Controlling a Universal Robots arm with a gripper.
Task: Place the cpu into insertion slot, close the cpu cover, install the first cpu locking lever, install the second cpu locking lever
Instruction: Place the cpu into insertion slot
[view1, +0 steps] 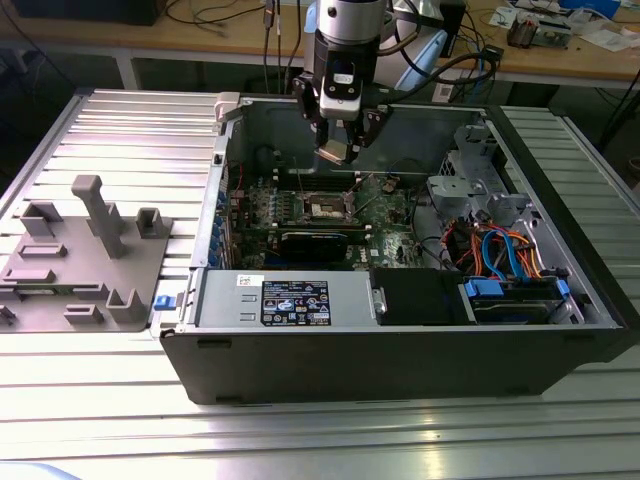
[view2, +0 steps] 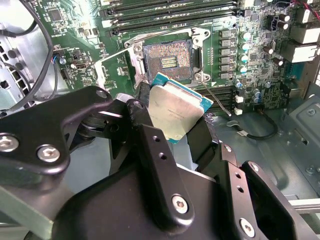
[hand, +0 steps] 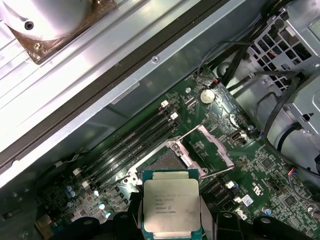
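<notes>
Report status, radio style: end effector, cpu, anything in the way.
End effector shut on cpu, not yet seated. Insertion slot bare, cpu cover open. No obstruction seen over slot.

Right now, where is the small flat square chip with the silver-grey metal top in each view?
Exterior view: small silver-topped cpu, held over the green board.
Second wrist view: cpu, tilted, its blue-green edge showing.
First wrist view: cpu, top facing the camera.
Shared landmark: square dark-centred insertion slot.
</notes>
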